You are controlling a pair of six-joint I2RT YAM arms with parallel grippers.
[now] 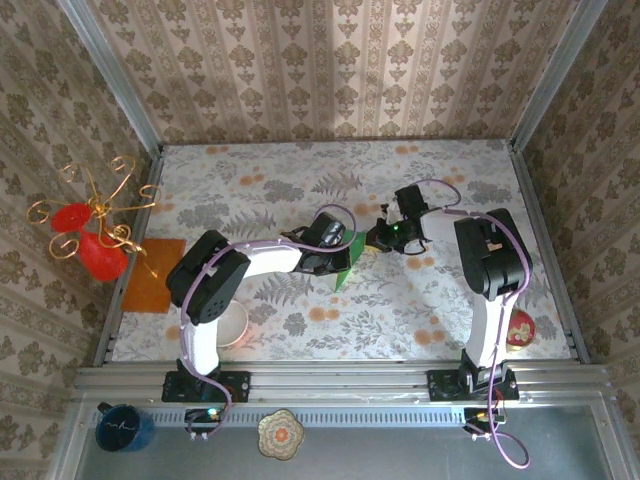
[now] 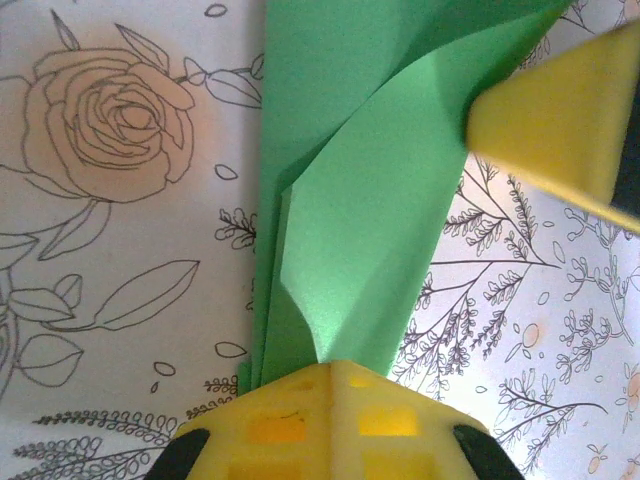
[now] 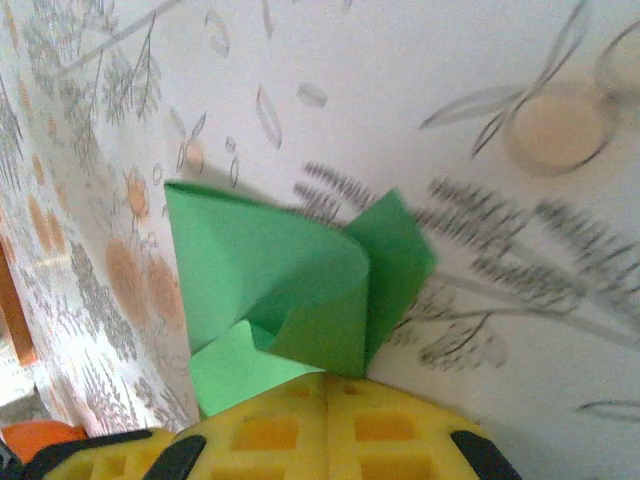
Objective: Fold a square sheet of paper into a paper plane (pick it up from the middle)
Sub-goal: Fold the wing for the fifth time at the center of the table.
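Note:
The square sheet of paper [image 1: 345,272] is bright green and lies mid-table, folded lengthwise into several layers. In the left wrist view the green paper [image 2: 360,200] runs away from my left gripper [image 2: 335,368], whose yellow jaws are shut on its near end. My left gripper [image 1: 340,252] sits over the paper's left side. My right gripper [image 1: 378,238] meets it from the right. In the right wrist view my right gripper [image 3: 325,378] is shut on a curled edge of the paper [image 3: 260,270], which is down at the table. One of the right gripper's yellow fingers [image 2: 560,130] touches the paper's far right corner.
A flat orange sheet [image 1: 155,275] lies at the table's left edge beside a gold wire stand with red ornaments [image 1: 90,240]. A white bowl [image 1: 232,325] sits by the left arm's base and a red round object [image 1: 520,330] by the right arm's. Patterned walls enclose three sides.

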